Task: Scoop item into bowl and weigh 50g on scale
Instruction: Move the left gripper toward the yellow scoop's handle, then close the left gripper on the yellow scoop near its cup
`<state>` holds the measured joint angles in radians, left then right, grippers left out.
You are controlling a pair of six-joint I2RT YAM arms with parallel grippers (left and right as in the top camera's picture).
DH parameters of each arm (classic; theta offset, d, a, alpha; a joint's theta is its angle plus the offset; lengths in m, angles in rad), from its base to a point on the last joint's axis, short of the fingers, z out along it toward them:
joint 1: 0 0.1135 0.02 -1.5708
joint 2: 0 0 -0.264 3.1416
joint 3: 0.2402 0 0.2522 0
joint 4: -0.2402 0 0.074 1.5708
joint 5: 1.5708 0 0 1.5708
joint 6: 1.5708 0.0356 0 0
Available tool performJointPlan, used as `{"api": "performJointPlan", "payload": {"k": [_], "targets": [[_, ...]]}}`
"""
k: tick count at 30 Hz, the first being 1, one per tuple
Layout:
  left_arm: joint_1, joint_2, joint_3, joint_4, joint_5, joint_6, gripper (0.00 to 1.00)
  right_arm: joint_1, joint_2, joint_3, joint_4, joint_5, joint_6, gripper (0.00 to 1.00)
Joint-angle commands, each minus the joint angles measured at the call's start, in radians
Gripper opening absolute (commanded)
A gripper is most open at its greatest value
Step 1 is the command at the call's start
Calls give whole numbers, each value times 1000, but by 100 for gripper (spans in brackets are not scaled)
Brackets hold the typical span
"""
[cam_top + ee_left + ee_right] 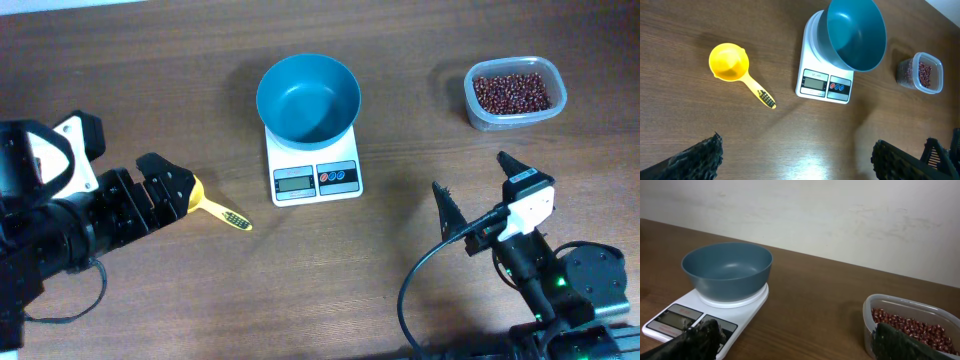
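- Two pincers, both spread wide and empty: the left pincer [796, 145] hangs above the yellow scoop [729, 62], and the right pincer [470, 172] sits below the clear tub [470, 110]
- No beans [512, 92] are scooped yet; all lie in the tub, well apart from the empty bowl [308, 97], which stands on the scale [315, 178]
- Likely next: the left pincer lowers and closes on the scoop's handle
- Overhead hides the scoop's cup under the left arm; the left wrist view shows it whole, empty, flat on the surface [690, 115]

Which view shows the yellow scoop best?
The left wrist view: the whole scoop lies in plain sight, cup and handle. Overhead, the left gripper hides most of the cup, leaving mainly the handle. The right wrist view does not show it.
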<state>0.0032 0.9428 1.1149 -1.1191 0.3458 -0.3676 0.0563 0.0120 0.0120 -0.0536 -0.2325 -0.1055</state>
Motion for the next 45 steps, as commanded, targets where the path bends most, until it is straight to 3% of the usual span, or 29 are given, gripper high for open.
{"api": "performJointPlan", "payload": {"k": [1,11,15,24,32,37,45], "targets": [[5,4,18,-4,-13,-14,99,8,-6,-6,-3,-2,1,99],[5,24,18,-4,-27,-76,100,8,-6,-6,-3,-2,1,99],[5,67,18,-25,-134,-248,98,8,-6,-6,-3,-2,1,99],[5,231,15,-87,-216,-251,93,8,-6,-6,-3,-2,1,99],[5,308,12,-63,-281,-437,92,8,-6,-6,-3,-2,1,99],[5,320,-24,-58,-344,-531,86,8,-6,-6,-3,-2,1,99],[5,368,-155,17,-402,-533,84,8,-6,-6,-3,-2,1,99]]}}
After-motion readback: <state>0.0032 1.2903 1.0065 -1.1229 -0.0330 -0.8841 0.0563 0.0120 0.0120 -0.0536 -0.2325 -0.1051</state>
